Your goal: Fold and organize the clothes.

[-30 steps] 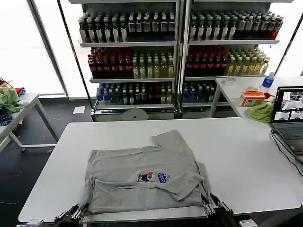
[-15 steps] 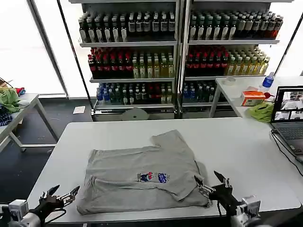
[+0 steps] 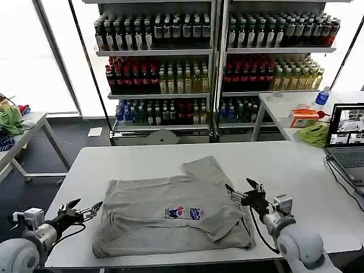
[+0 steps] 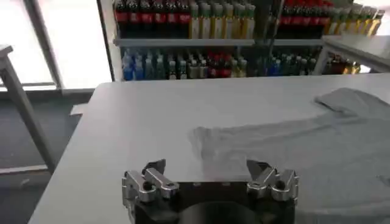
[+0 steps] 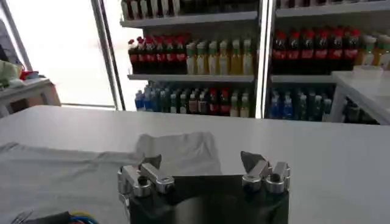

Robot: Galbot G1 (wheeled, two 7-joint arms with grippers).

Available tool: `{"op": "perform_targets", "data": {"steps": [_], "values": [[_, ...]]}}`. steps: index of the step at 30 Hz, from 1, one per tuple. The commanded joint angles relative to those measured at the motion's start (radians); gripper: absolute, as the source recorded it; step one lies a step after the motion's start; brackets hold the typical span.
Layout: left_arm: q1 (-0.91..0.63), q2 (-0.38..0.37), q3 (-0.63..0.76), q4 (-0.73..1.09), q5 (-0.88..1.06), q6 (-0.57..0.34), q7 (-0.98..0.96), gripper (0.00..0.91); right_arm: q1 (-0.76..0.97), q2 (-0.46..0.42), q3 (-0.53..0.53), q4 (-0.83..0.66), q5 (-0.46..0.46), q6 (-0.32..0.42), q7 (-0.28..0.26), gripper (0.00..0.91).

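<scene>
A light grey short-sleeved shirt [image 3: 170, 210] lies on the white table [image 3: 284, 170], its lower part folded up and one sleeve sticking out at the back. A small multicoloured print [image 3: 183, 214] shows near its middle. My left gripper [image 3: 85, 209] hovers open just off the shirt's left edge. The right gripper [image 3: 242, 190] is open above the shirt's right edge. In the left wrist view the shirt [image 4: 292, 146] lies ahead of the open left gripper [image 4: 206, 165]. From the right wrist, the sleeve [image 5: 177, 149] lies beyond the open right gripper [image 5: 201, 159].
A laptop [image 3: 347, 142] with a cable sits at the table's right edge. A side table [image 3: 284, 111] behind holds a yellow-green cloth [image 3: 313, 135] and a box. Bottle shelves [image 3: 210, 62] stand at the back. Another table [image 3: 23, 136] with cloths is at far left.
Both grippers have risen from below the table's front edge and moved forward. The left is now beside the shirt's left edge, the right over its right edge. The shirt has barely shifted.
</scene>
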Motion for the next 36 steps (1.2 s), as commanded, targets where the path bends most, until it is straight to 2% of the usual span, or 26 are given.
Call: {"op": "perform_targets", "data": {"steps": [1, 3, 9, 13, 19, 25, 34, 35, 36], "values": [[-0.34, 0.058, 0.241, 0.248, -0.027, -0.001, 0.01, 0.907, 0.267, 0.05, -0.072, -0.27, -0.045, -0.021, -0.082, 0.907], [-0.383, 0.053, 0.272, 0.293, -0.027, -0.002, 0.015, 0.907, 0.308, 0.05, -0.092, -0.338, -0.06, -0.02, -0.112, 0.907], [-0.498, 0.025, 0.37, 0.394, -0.021, -0.002, 0.022, 0.907, 0.417, 0.071, -0.132, -0.513, -0.07, -0.019, -0.132, 0.907], [-0.54, -0.009, 0.398, 0.45, -0.008, -0.004, 0.029, 0.907, 0.444, 0.092, -0.129, -0.608, -0.078, 0.011, -0.148, 0.907], [-0.554, -0.021, 0.41, 0.482, -0.009, -0.003, 0.028, 0.907, 0.478, 0.109, -0.137, -0.69, -0.097, 0.032, -0.182, 0.907], [-0.577, -0.031, 0.434, 0.511, -0.01, -0.003, 0.025, 0.907, 0.546, 0.142, -0.153, -0.816, -0.109, 0.06, -0.188, 0.907], [-0.561, -0.04, 0.448, 0.478, -0.017, -0.003, 0.029, 0.907, 0.566, 0.189, -0.167, -0.847, -0.106, 0.054, -0.189, 0.907], [-0.56, -0.04, 0.449, 0.479, -0.017, -0.003, 0.03, 0.907, 0.563, 0.191, -0.172, -0.846, -0.106, 0.053, -0.189, 0.887], [-0.558, -0.042, 0.449, 0.483, -0.017, -0.003, 0.03, 0.907, 0.56, 0.193, -0.177, -0.844, -0.107, 0.052, -0.19, 0.766]]}}
